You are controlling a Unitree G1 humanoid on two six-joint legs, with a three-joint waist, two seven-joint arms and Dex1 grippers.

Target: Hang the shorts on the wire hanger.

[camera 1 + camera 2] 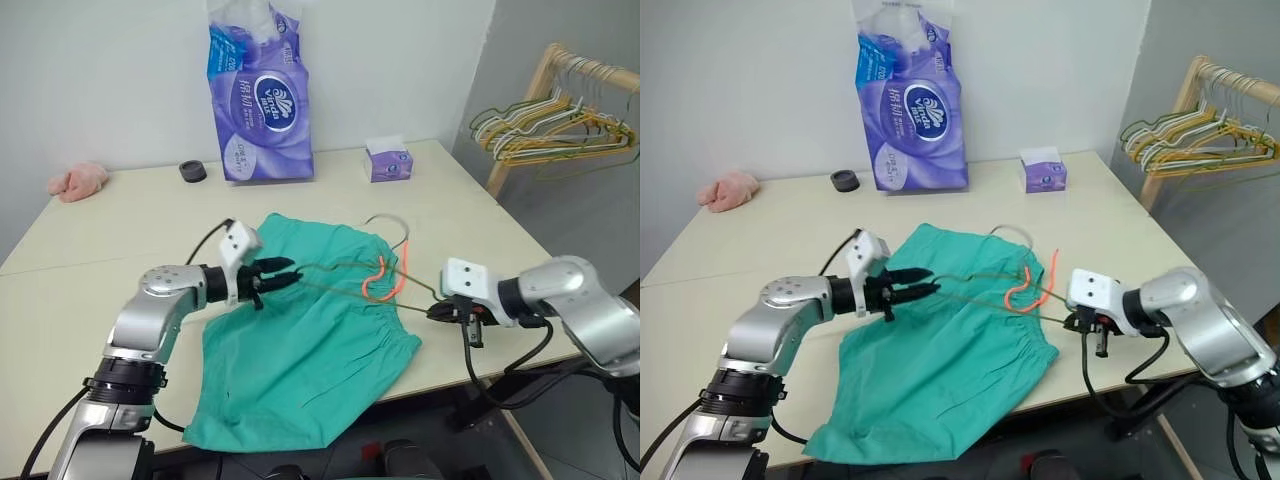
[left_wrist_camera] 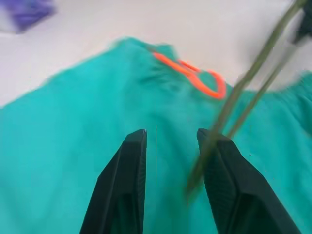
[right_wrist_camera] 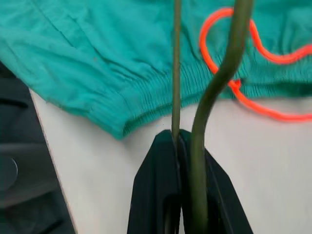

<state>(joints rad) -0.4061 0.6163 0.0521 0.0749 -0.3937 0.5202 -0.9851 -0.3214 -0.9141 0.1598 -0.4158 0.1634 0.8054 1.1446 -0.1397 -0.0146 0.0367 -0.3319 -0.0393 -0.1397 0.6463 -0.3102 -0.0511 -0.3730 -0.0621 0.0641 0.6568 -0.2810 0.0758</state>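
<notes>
Right gripper (image 3: 178, 141) jaws clamp wire hanger (image 3: 176, 73) | left gripper (image 2: 170, 141) jaws parted over shorts (image 2: 97, 122)

Bare test room: table (image 1: 90, 290), wooden hanger rack (image 1: 545, 95), tissue pack (image 1: 258, 95).

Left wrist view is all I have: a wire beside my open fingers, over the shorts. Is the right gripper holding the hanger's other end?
Observer: Yes. The right gripper is shut on the wire hanger, just off the waistband of the shorts, over bare table.
Operator: Where is the hook?
Observer: The hook is up in the air on the held hanger, on the side away from the robot, close to the orange drawstring.
</notes>
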